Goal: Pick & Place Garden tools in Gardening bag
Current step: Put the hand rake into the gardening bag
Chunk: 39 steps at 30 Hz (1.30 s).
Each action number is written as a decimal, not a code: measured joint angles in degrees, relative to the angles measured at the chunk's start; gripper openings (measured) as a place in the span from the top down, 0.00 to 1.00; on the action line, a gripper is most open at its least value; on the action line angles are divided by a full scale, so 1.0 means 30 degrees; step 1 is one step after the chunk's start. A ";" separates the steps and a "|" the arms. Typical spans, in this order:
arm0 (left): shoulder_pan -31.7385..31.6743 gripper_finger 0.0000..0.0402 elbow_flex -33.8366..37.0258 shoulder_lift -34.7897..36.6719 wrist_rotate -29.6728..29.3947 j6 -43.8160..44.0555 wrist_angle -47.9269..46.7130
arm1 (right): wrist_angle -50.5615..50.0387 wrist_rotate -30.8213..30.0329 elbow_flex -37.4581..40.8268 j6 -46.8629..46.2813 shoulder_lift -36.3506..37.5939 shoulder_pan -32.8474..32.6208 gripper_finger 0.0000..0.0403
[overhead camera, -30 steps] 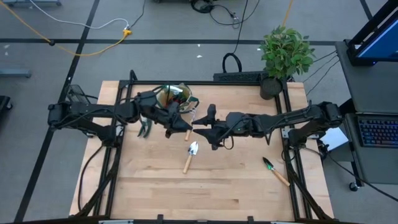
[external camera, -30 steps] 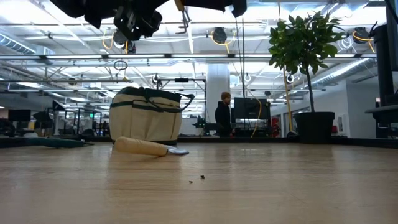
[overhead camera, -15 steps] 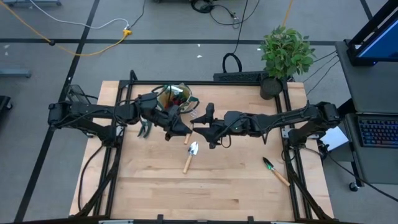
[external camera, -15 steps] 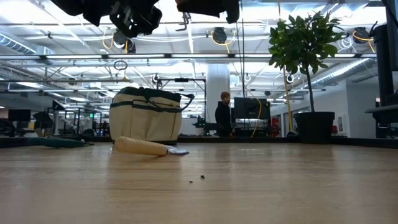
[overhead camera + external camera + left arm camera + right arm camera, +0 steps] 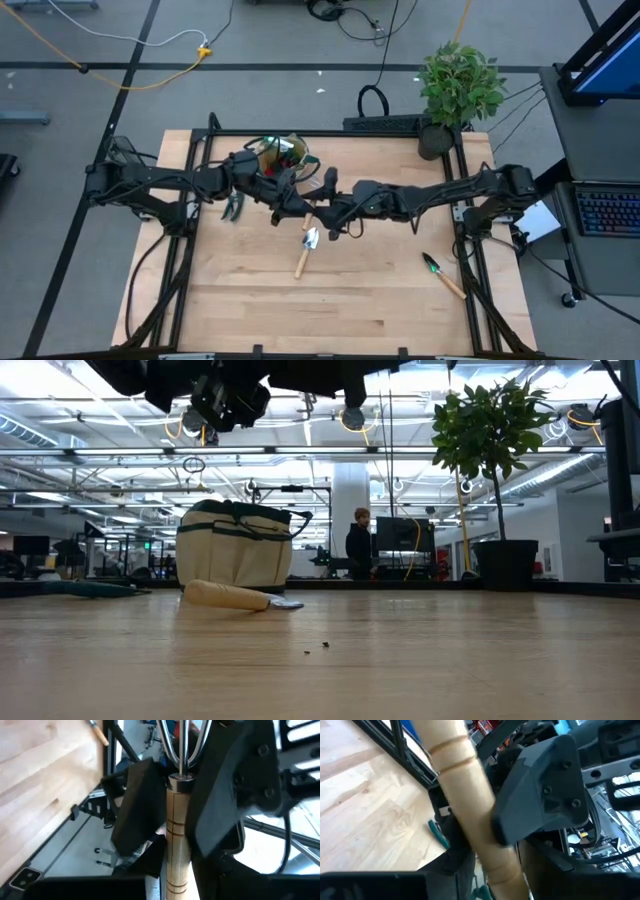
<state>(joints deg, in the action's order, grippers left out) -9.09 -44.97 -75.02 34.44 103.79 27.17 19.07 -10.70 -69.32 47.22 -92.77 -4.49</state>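
Note:
A hand rake with a wooden handle [image 5: 178, 835] and metal tines [image 5: 181, 740] hangs over the table's middle, just right of the beige gardening bag [image 5: 279, 156]. My left gripper [image 5: 291, 205] is shut on the handle. My right gripper [image 5: 322, 208] reaches in from the right; its dark fingers [image 5: 137, 805] stand close on either side of the handle's tine end. A silver trowel [image 5: 305, 250] lies flat on the table below them. A green-bladed trowel [image 5: 442, 275] lies at the near right, and dark pruning shears [image 5: 233, 208] lie left of centre. My left gripper pinches the rake's wooden handle [image 5: 175, 882] between its two fingers, coming level from the table's left and lying across it. The picture's lower edge cuts off the exact place. The rake is lifted clear of the table. My right gripper's fingers flank the handle just below the metal collar [image 5: 179, 782]; whether they touch it I cannot tell.
A leafy potted plant [image 5: 458, 88] stands at the far right corner. The bag [image 5: 236, 546] stands upright near the far edge, its mouth open with tools inside. Bare wood lies along the near edge. A person stands in the room beyond the table.
My right gripper has moved toward the table's left, up to the left gripper, and its fingers have come around the rake's handle. The rake has stayed clear of the table in the left gripper's hold.

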 joint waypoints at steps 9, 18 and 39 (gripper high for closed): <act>-0.0020 0.84 0.0015 -0.0134 -0.0012 -0.0060 -0.0036 | -0.0015 -0.0940 -0.0015 -0.0015 -0.0235 0.0000 0.75; -0.0417 0.84 0.0007 -0.0105 0.0187 0.0281 -0.0144 | -0.0380 -0.1117 -0.0015 -0.0097 -0.0220 -0.0022 0.88; -0.1366 0.64 0.0007 -0.0050 0.0084 -0.4314 -0.0017 | -0.0710 -0.2508 0.0000 -0.2230 -0.0213 0.0029 0.90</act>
<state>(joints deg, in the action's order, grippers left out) -13.18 -44.95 -75.16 34.69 90.85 27.12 16.94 -18.22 -69.32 40.53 -93.41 -4.40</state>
